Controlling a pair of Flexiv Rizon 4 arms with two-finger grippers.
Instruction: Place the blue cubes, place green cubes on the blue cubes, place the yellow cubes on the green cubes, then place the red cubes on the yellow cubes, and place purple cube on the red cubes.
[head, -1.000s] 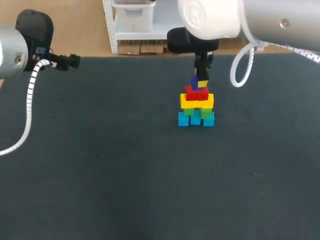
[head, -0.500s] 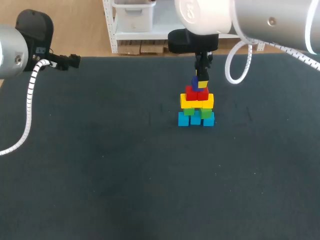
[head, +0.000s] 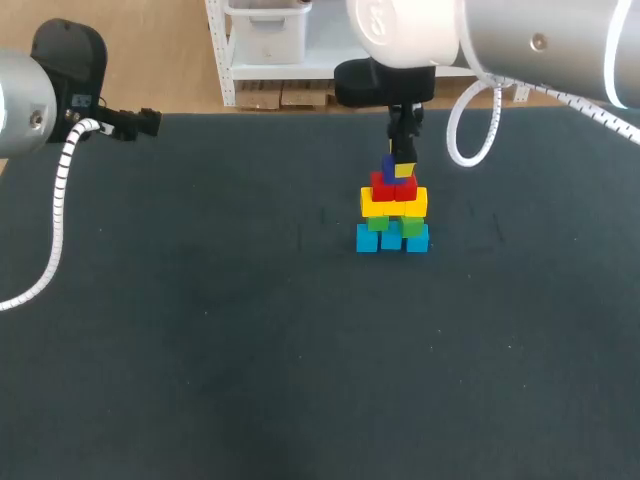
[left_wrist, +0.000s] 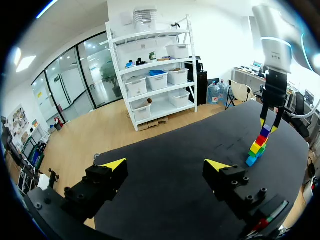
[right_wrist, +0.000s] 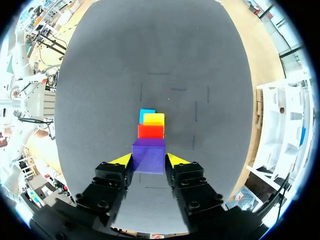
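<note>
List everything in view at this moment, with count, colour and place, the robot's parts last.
table: one, dark, bears everything.
blue cubes: three by the look, bottom row of the stack, right of the table's middle, toward its far edge.
green cubes: two, on the blue row.
yellow cubes: apparently three, side by side on the green.
red cubes: number unclear, on the yellow.
purple cube: one, at the stack's top, between gripper fingers.
right gripper: yellow-tipped, opening around the purple cube on the stack.
left gripper: yellow-tipped, open, holding nothing, at the table's far left edge.
</note>
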